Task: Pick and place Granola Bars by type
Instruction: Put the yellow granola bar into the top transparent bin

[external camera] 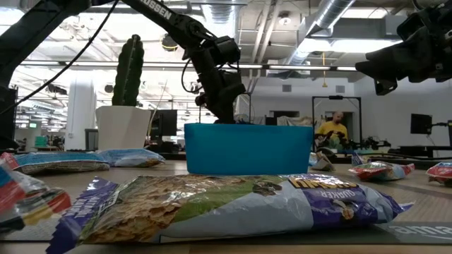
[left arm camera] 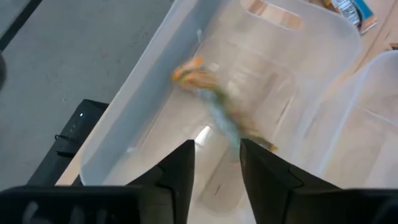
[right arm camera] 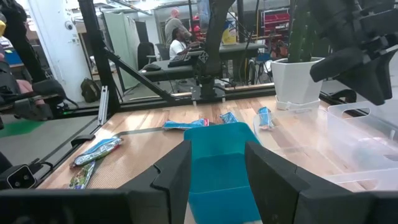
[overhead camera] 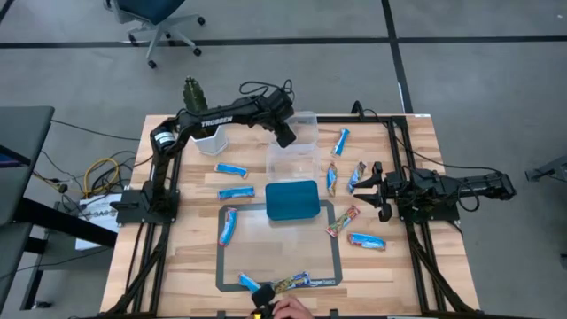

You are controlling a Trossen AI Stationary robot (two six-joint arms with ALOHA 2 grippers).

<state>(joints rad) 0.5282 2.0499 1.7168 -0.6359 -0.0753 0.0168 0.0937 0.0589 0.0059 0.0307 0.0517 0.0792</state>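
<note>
Nearest the front edge of the table, a person's hand (overhead camera: pixel 285 309) rests beside a multicoloured crinkled-wrapper granola bar (overhead camera: pixel 293 283). A small blue-wrapped bar (overhead camera: pixel 249 283) lies just next to it on the grey taped rectangle (overhead camera: pixel 219 257). I judge these to be fresh stock laid out for me to sort.

Farther in, the teal rectangular plastic tray (overhead camera: pixel 292 185) sits at the middle of the table, and loose bars lie on both sides of it. On my left are a red-and-blue bar (overhead camera: pixel 229 226) and two bright blue bars (overhead camera: pixel 235 192) (overhead camera: pixel 232 169). On my right are an orange-tinted bar (overhead camera: pixel 343 221) and several blue ones (overhead camera: pixel 366 240).

My right gripper (overhead camera: pixel 376 189) hovers over the right side of the table, level with the tray and pointed at it. Its fingers are spread and nothing is between them. I judge it is held back here so it stays out of my other arm's way, while two blue bars (overhead camera: pixel 331 178) (overhead camera: pixel 356 177) lie just beside it.

At the far edge, my left gripper (left arm camera: pixel 216 146) hangs over the clear plastic bin (left arm camera: pixel 137 106), the farther of two that touch. Its fingers are parted and hold nothing. Below them, inside the bin, is one orange-and-multicoloured bar (left arm camera: pixel 214 106). It is too blurred to tell whether it is falling or already lying on the floor of the bin. I hold the gripper above the bin's open top so a bar lands inside its walls. This bin looks like the home for that wrapper type.

Left of the bins stands a green cactus in a white pot (overhead camera: pixel 208 140), which plays no part in the work.
</note>
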